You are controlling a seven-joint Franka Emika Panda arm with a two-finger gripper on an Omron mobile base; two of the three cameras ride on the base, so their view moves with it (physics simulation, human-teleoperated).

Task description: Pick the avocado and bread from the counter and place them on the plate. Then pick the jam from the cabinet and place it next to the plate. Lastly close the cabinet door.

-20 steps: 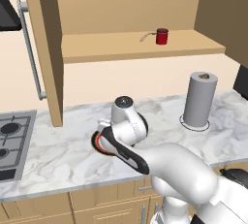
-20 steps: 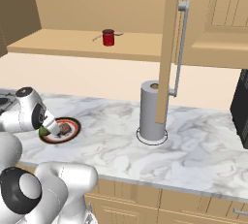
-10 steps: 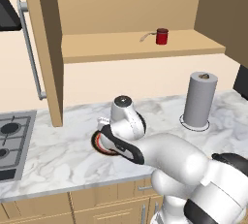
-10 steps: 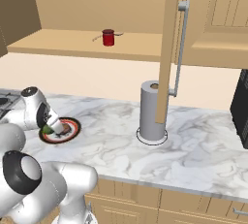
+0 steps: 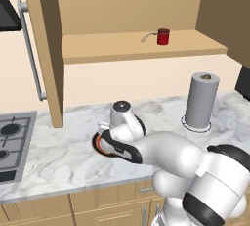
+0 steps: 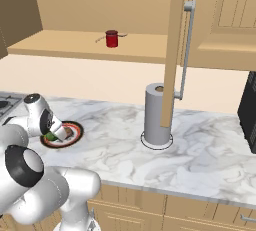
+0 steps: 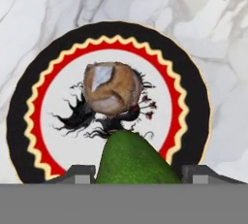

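One lumpy brown bread roll [image 7: 112, 88] sits at the plate [image 7: 193, 97] centre, on the marble tabletop [image 5: 58, 154]. End effector [image 7: 138, 172] over the plate's near edge, clamped on the smooth green avocado [image 7: 131, 159]; its narrow end points toward the bread. Dark red jam jar [image 5: 163, 36] upright on the cabinet shelf [image 5: 107, 46], door [image 6: 175, 50] open.

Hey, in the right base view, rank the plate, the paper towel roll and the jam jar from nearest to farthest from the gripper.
1. Plate: directly under the gripper, on the counter.
2. Paper towel roll: farther right along the counter.
3. Jam jar: up on the cabinet shelf.
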